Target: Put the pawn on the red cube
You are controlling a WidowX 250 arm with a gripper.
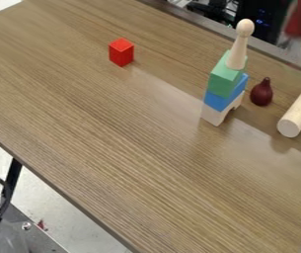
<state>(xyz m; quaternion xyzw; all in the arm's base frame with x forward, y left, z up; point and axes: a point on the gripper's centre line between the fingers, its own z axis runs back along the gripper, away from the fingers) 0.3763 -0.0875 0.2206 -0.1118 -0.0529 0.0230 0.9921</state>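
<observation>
The pale wooden pawn [238,47] stands upright on top of a stack at the right side of the table. Beneath it are a green block [225,78], a blue block [224,96] and, at the bottom, a light wooden arch-like block [216,114]. Apart from this stack, the red cube [121,52] rests on the table toward the upper left, with nothing on its top.
A dark red pear-shaped object [262,92] stands right of the stack. Farther right lies a light wooden cylinder [299,112]. The wooden table [126,143] has its near edge running diagonally across the lower left, and a raised rim borders its far edge.
</observation>
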